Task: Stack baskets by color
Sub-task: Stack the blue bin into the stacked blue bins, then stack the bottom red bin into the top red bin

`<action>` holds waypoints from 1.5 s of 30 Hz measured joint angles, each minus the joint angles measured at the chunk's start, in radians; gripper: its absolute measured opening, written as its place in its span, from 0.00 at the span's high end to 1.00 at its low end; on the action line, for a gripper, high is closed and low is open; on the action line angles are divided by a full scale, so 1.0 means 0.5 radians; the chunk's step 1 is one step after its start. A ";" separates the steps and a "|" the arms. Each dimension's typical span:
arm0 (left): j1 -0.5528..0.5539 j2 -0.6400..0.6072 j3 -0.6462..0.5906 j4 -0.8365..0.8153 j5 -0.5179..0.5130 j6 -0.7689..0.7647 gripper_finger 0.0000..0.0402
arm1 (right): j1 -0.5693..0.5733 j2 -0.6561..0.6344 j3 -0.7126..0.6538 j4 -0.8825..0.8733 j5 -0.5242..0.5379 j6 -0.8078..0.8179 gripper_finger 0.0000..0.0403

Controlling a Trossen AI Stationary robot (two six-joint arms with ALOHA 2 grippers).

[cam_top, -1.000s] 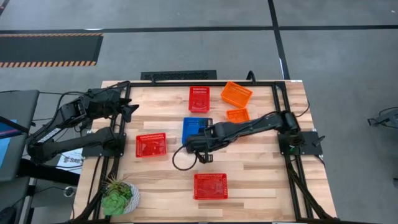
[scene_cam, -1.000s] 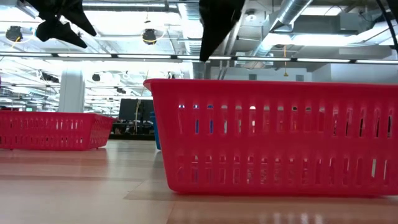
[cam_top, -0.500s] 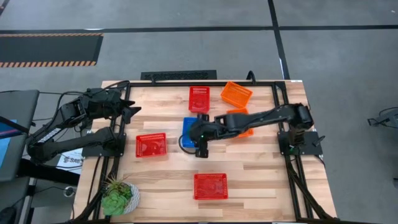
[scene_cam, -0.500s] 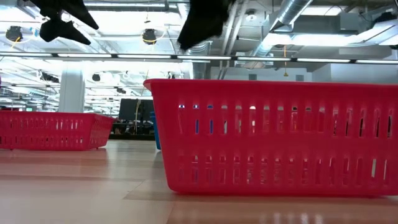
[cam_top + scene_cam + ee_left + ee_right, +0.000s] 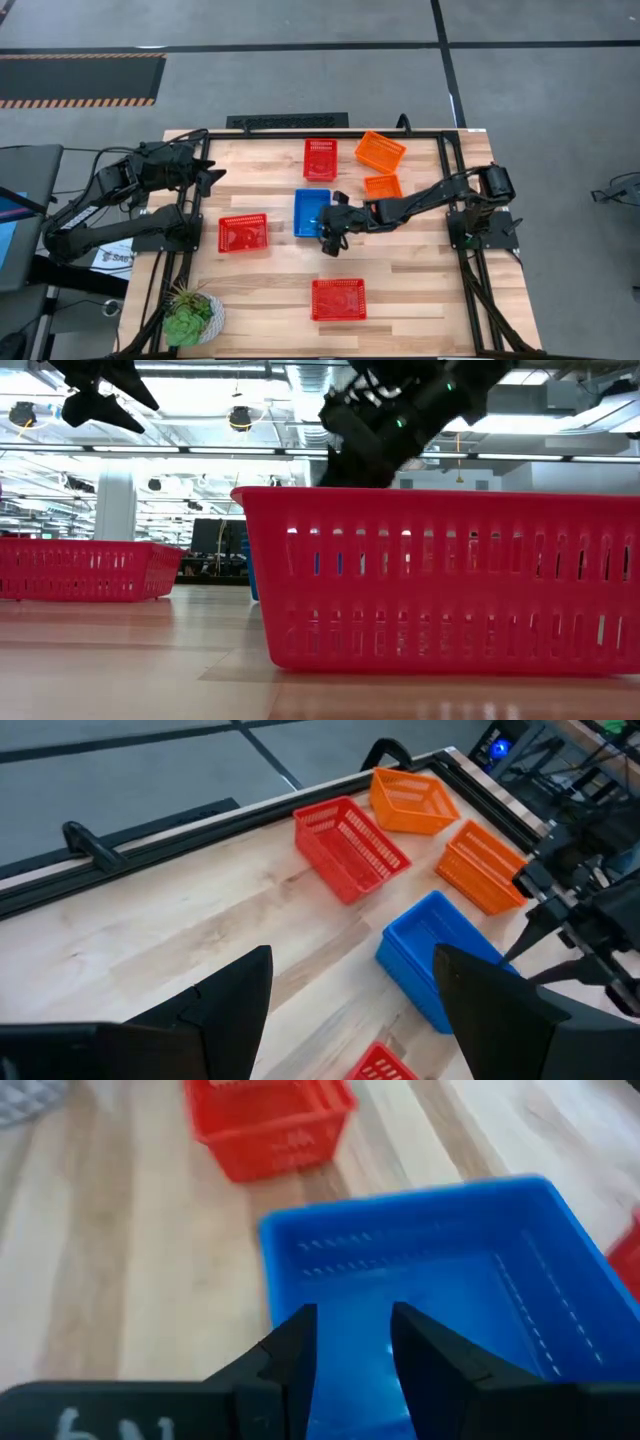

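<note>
A blue basket (image 5: 309,211) (image 5: 420,1270) (image 5: 432,952) sits mid-table. Red baskets stand at the far side (image 5: 320,158), at the left (image 5: 243,232) and near the front edge (image 5: 338,298) (image 5: 440,580). Two orange baskets (image 5: 380,150) (image 5: 382,186) rest at the far right. My right gripper (image 5: 329,228) (image 5: 350,1325) is open, slanting down from the right, its fingertips over the blue basket's right side. My left gripper (image 5: 208,176) (image 5: 350,1010) hangs partly open, raised over the table's left edge, holding nothing. My right gripper stands at the blue basket's right wall, which its own fingers (image 5: 300,1340) hide. I cannot tell whether they touch it.
A green potted plant (image 5: 190,318) stands at the near left corner. A black frame (image 5: 445,170) runs along the table's sides. Bare wood lies between the blue basket and the front red basket.
My right gripper has come down toward the blue basket and drawn a little toward the table's right, tipping from pointing down to slanting. In the low view it has dropped behind the front red basket's rim. The baskets have stayed put.
</note>
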 joint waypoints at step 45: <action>0.000 0.025 -0.237 0.335 0.041 0.001 0.35 | 0.359 -0.724 -0.268 -0.839 -0.042 0.570 0.59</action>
